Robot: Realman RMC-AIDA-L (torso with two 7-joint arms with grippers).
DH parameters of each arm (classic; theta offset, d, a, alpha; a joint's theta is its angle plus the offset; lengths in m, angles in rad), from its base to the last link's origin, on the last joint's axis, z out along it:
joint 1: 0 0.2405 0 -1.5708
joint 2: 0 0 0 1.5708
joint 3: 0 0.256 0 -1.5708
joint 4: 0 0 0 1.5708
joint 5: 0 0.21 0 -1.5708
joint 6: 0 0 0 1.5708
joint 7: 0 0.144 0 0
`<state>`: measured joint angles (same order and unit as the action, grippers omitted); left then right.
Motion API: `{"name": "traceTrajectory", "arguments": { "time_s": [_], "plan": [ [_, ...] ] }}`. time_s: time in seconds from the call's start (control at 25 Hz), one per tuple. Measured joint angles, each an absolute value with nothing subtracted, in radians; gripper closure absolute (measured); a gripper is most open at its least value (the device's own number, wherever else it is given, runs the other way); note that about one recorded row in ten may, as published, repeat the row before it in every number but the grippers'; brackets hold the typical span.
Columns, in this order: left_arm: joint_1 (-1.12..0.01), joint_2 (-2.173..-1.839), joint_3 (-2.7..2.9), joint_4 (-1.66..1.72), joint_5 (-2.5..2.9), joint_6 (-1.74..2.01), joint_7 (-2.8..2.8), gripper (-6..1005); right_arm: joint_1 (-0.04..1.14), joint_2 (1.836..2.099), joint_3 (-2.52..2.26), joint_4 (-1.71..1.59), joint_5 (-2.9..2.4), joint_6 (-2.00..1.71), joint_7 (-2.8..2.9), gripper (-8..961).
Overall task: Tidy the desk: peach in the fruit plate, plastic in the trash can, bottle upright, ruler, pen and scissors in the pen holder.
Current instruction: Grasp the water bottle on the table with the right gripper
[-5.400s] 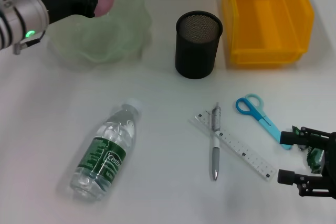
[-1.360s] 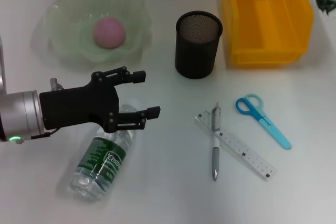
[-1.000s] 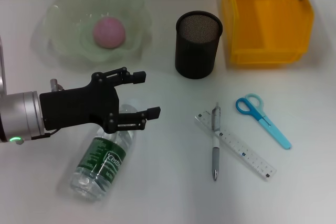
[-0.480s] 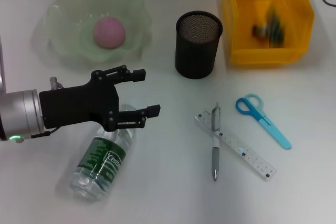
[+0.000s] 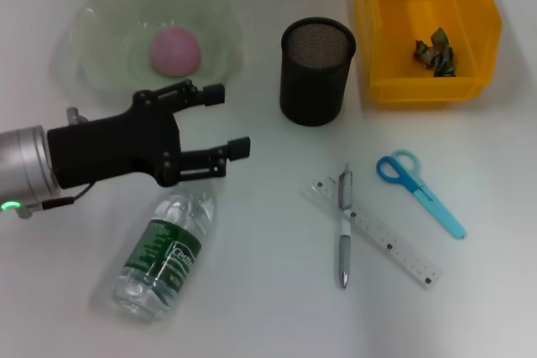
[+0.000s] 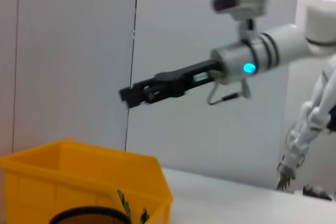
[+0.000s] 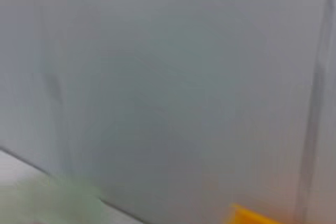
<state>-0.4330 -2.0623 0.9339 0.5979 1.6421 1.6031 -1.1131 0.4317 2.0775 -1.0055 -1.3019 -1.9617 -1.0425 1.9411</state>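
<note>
Right gripper mostly cropped (head view); jaws unclear

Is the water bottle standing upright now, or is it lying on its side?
Lying on its side. The bottle rests flat on the table, cap toward the open left gripper above it.

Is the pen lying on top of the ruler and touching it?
Touching. In the head view the pen lies straight across the clear ruler near its upper end, covering part of it where they cross, with no gap showing.
</note>
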Motion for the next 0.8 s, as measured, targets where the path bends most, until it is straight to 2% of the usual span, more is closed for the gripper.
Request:
{"name": "traceTrajectory", "arguments": {
  "time_s": [0.2,0.36,0.56,0.8],
  "plan": [
    [-0.428,-2.066,0.914,0.637,1.638,1.619,-1.196,163,0.237,2.082,-1.011,-1.297,-1.605,-1.298,1.658,289],
    [-0.411,-2.070,0.923,0.720,1.644,1.603,-1.358,164,0.131,2.085,-1.011,-1.189,-1.535,-1.506,1.449,154],
    [-0.334,-2.073,1.005,0.938,1.649,1.548,-1.585,164,0.081,2.083,-0.979,-0.989,-1.539,-1.562,1.302,115],
    [-0.186,-2.070,1.275,1.408,1.818,1.361,-2.037,165,0.072,2.080,-0.927,-0.874,-1.564,-1.593,1.222,114]
  ]
}}
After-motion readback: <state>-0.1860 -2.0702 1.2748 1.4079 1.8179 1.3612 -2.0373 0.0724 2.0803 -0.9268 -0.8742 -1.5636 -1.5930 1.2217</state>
